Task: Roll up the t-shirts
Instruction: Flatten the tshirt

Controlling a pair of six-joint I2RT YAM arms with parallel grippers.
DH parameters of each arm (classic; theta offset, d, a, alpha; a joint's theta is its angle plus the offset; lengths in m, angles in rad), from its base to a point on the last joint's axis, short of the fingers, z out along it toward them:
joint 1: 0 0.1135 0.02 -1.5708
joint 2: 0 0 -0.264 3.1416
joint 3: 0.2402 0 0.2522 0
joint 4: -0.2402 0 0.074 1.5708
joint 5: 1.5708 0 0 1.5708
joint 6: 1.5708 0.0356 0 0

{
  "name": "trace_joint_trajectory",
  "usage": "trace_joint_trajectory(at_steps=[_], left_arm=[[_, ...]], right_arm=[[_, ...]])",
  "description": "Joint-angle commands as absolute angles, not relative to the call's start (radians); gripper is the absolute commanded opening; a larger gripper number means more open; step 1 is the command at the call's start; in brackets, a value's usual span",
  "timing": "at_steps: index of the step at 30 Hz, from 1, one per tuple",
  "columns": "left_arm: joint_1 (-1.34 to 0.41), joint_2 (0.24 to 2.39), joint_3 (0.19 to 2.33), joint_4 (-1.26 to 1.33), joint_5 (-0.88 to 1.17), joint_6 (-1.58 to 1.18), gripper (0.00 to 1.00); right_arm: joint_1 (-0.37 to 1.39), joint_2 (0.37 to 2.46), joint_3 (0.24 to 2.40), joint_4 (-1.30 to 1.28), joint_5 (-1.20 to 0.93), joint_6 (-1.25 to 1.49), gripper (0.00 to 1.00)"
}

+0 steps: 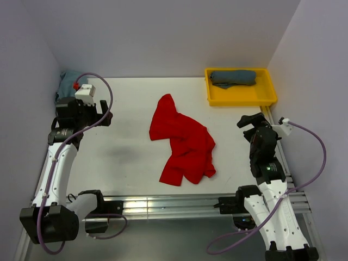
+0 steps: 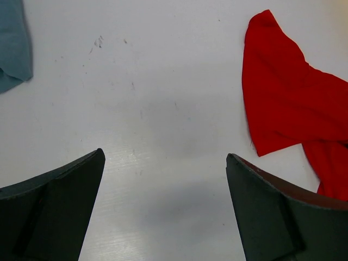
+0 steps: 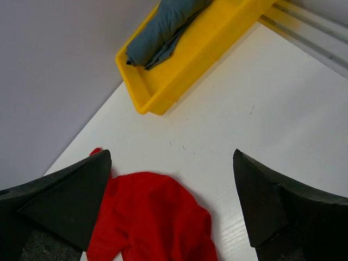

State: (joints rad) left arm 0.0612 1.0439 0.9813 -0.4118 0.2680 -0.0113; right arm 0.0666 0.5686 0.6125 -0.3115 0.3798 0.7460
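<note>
Lying crumpled in the middle of the white table (image 1: 125, 155), the bright red cloth t-shirt (image 1: 184, 142) has one narrow end pointing toward the far wall. Its wider, bunched folds reach toward the near edge. Bare tabletop shows on both sides of it: a broad stretch on its left, a narrower one on its right.

The left gripper (image 1: 104, 115) is poised near the table's left side, well apart from the red shirt, with its jaws spread wide and nothing between them. In its wrist view only table surface fills the gap at the left gripper (image 2: 165, 156). The red shirt's edge (image 2: 293, 103) lies off to the right, and a light teal cloth shirt (image 2: 13, 49) sits at the upper left. That teal shirt (image 1: 68, 82) is bunched in the far left corner.

The right gripper (image 1: 247, 120) stands near the right edge, also wide open and holding nothing (image 3: 171, 155). Red cloth (image 3: 152, 217) lies below it in the wrist view.

A yellow plastic tray (image 1: 239, 99) occupies the far right corner. Inside it rests a dark slate-blue shirt (image 1: 234, 78), rolled into a bundle (image 3: 163, 27).
</note>
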Motion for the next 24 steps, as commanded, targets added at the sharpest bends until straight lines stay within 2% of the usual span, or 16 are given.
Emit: trace_joint_trajectory(at_steps=[1, 9, 14, 17, 18, 21, 24], left_arm=[[0.06, 1.04, 0.988, -0.385, 0.293, -0.011, 0.99], [0.06, 1.071, 1.009, -0.408, 0.314, -0.011, 0.99], [0.06, 1.135, 1.04, -0.442, 0.38, 0.044, 0.99], [0.032, 1.213, 1.078, -0.486, 0.396, 0.075, 0.97], [0.009, 1.233, 1.087, -0.489, 0.388, 0.083, 0.96], [-0.078, 1.31, 1.095, -0.508, 0.374, 0.109, 0.95], [-0.162, 1.38, 1.094, -0.514, 0.371, 0.126, 0.91]], right_arm=[[0.063, 0.571, 0.638, -0.313, 0.373, 0.733, 1.0], [0.063, 0.621, 0.669, -0.368, 0.244, 0.673, 0.99], [0.081, 0.614, 0.601, -0.333, 0.112, 0.736, 0.92], [0.242, 0.656, 0.545, -0.337, 0.193, 0.816, 0.89], [0.37, 0.67, 0.538, -0.347, 0.274, 0.837, 0.89], [0.55, 0.706, 0.482, -0.342, 0.307, 0.94, 0.84], [0.649, 0.696, 0.407, -0.339, 0.373, 1.052, 0.81]])
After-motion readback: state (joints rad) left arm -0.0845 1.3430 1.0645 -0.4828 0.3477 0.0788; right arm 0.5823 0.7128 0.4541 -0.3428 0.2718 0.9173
